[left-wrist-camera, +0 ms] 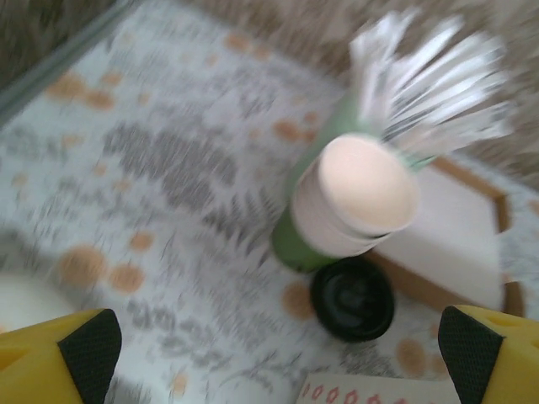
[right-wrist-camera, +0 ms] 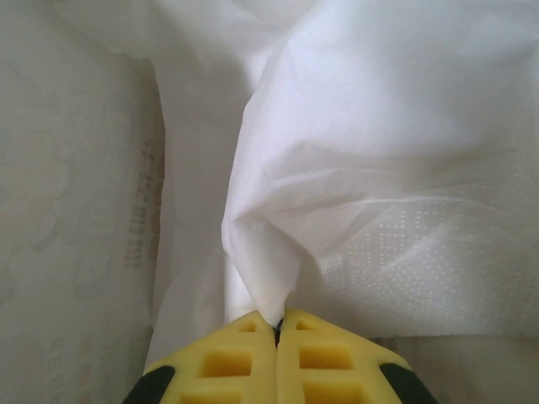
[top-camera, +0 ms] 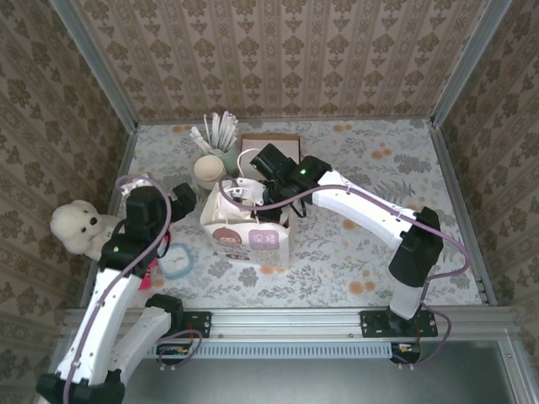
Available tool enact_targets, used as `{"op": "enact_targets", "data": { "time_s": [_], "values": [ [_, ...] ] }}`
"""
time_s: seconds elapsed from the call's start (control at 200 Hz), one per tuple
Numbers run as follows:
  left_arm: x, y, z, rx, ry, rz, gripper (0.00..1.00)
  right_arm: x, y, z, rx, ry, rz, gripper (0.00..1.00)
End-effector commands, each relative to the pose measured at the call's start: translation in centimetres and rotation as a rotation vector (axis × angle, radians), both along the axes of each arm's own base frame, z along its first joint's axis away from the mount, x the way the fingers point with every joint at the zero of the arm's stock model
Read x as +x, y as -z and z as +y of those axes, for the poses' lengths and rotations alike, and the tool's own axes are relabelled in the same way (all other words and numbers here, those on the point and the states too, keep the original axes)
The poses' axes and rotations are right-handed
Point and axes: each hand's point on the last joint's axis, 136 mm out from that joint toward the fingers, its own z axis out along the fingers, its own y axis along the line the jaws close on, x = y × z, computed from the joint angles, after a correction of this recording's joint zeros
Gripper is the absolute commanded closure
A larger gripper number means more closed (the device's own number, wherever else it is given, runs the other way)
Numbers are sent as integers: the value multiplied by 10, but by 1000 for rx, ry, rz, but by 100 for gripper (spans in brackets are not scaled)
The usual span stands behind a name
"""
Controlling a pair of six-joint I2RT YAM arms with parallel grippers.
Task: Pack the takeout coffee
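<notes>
Seen from above, a white bag (top-camera: 248, 236) with cartoon print stands at the middle of the flower-patterned bench (top-camera: 379, 181). The right arm (top-camera: 362, 206) reaches across from 4 o'clock and dips its wrist into the bag's open top. The right wrist view looks at the bag's pale inner wall. There the right gripper (right-wrist-camera: 278, 324) has its jaws pressed together, and a fold of a white paper napkin is caught between the yellow pads (right-wrist-camera: 227, 362).

The left gripper (top-camera: 184, 198) hangs at 9 o'clock of the bag, just beside it. In its own view, the left gripper (left-wrist-camera: 286, 349) has its jaws spread wide with nothing between them.

At 11 o'clock of the bag stands a stack of cream cups (top-camera: 206, 170). Touching it from behind is a green holder (top-camera: 226, 156) bristling with wrapped straws (top-camera: 217, 130). A brown-edged tray (top-camera: 282, 141) lies at 12 o'clock of the bag.

In the blurred left wrist view, a round black lid (left-wrist-camera: 352, 299) sits at 5 o'clock of the cream stack, close against the green holder's foot. It may be lying flat on the bench, though the blur hides what is under it. Where the takeout coffee stands I cannot tell.

A cream plush toy (top-camera: 80, 227) sits at 9 o'clock by the left wall. A blue-rimmed white disc (top-camera: 178, 259) lies at 8 o'clock of the bag.
</notes>
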Motion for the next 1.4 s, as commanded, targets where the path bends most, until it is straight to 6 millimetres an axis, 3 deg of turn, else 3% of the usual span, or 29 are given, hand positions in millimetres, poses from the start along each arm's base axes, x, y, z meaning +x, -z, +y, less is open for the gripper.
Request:
{"op": "enact_targets", "data": {
  "time_s": [0.0,0.185,0.445,0.56,0.77,0.895,0.915,0.955,0.985,1.115,1.3,1.395],
  "values": [
    [-8,40,2,-81,-92,173,0,2,12,12,-24,-25,-24,100],
    [-8,75,-15,-123,-67,304,0,5,25,23,-52,-27,-43,100],
    [-8,82,-26,-132,-50,319,0,13,45,36,-183,-29,-124,100],
    [-10,85,-26,-127,-56,327,0,13,56,32,-235,-40,-120,100],
    [-9,84,-24,-115,-62,321,0,6,39,30,-184,-92,-117,91],
    [-7,84,-24,-115,-63,321,0,9,14,29,-109,-81,-132,78],
    [-7,84,-24,-114,-61,321,0,8,8,29,-94,-83,-135,72],
    [-7,84,-24,-113,-62,322,0,6,0,29,-69,-93,-138,51],
    [-7,83,-24,-112,-61,323,0,4,-6,27,-54,-106,-142,44],
    [-4,79,-24,-108,-59,313,0,3,-29,23,8,-118,-199,33],
    [4,72,-32,-125,-29,301,0,14,-41,8,9,-126,-338,24],
    [6,74,-36,-132,-24,314,0,18,-46,0,-3,-148,-438,0]
  ]
}}
